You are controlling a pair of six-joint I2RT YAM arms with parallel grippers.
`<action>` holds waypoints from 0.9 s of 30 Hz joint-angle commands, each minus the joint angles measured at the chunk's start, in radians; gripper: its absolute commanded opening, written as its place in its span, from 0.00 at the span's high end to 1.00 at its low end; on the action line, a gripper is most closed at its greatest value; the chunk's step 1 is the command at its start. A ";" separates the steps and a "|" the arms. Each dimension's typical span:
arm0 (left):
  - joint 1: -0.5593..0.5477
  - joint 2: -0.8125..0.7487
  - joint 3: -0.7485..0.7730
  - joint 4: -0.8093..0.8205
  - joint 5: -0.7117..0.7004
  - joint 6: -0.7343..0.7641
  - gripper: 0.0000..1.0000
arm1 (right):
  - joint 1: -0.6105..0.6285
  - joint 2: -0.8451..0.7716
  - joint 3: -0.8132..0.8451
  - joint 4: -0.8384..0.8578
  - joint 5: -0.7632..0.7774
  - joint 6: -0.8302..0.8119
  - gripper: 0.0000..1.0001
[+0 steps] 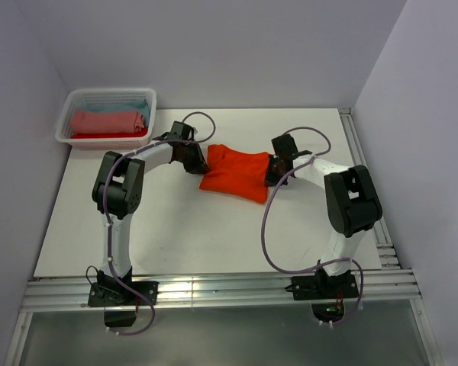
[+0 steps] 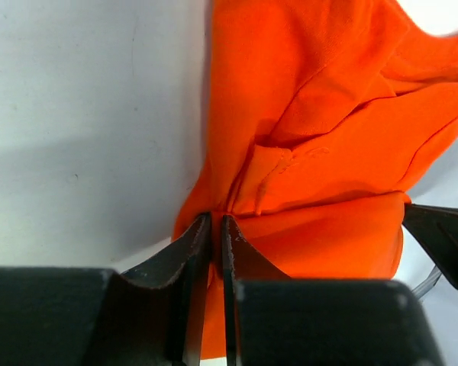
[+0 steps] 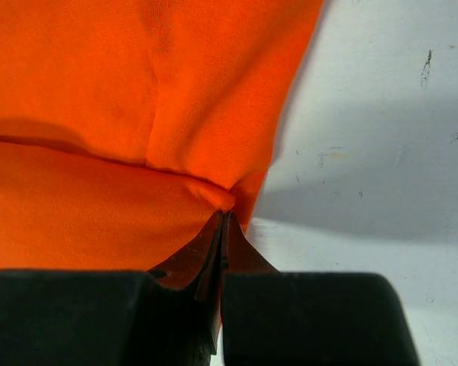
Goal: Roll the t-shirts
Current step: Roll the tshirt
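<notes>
Lying bunched on the white counter [image 1: 214, 236] between both arms, the bright orange short-sleeved cloth t-shirt [image 1: 237, 177] looks soft, light and floppy, best taken by its edges. The left pincer [image 2: 216, 217] and right pincer [image 3: 222, 213] each pinch an opposite end.

Layout entry. We find the table [image 1: 198, 236] with a rail [image 1: 214, 288] along its near edge. Both arm bases sit on that rail, the left arm's to the left and the right arm's to the right.

In the far left corner of the table stands the basket [image 1: 148, 116]. The rolled t-shirts [image 1: 107, 122] lie inside it, lengthwise from left to right.

We log the loose t-shirt [image 1: 237, 174] lying on the table about mid-width, in the far half. It is to the right of the basket, nearer than it, and apart from it.

The left gripper [image 1: 195, 158] is at the shirt's left end and the right gripper [image 1: 273, 171] at its right end, so the shirt lies between them.
</notes>
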 commanded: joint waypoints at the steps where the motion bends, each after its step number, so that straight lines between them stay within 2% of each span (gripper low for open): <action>1: 0.003 -0.023 -0.043 0.005 -0.038 0.023 0.84 | 0.010 -0.007 -0.011 0.001 0.044 -0.008 1.00; 12: 0.003 -0.146 -0.234 0.008 -0.163 0.045 0.87 | 0.125 -0.185 -0.239 0.037 0.018 0.041 1.00; 15: 0.001 -0.154 -0.223 -0.017 -0.184 0.054 0.87 | 0.176 -0.238 -0.291 0.037 0.004 0.065 1.00; 20: 0.001 -0.126 -0.123 -0.058 -0.197 0.068 0.87 | 0.268 -0.303 -0.347 0.040 0.014 0.119 1.00; 21: 0.001 -0.125 -0.094 -0.069 -0.195 0.068 0.86 | 0.269 -0.309 -0.357 0.043 0.012 0.122 1.00; 24: 0.001 -0.134 -0.054 -0.077 -0.187 0.073 0.74 | 0.268 -0.329 -0.361 0.031 0.024 0.125 1.00; 25: 0.001 -0.138 -0.044 -0.081 -0.190 0.074 0.66 | 0.268 -0.332 -0.361 0.029 0.024 0.125 1.00; 27: 0.001 -0.143 -0.010 -0.089 -0.189 0.076 0.61 | 0.268 -0.346 -0.370 0.035 0.015 0.128 1.00</action>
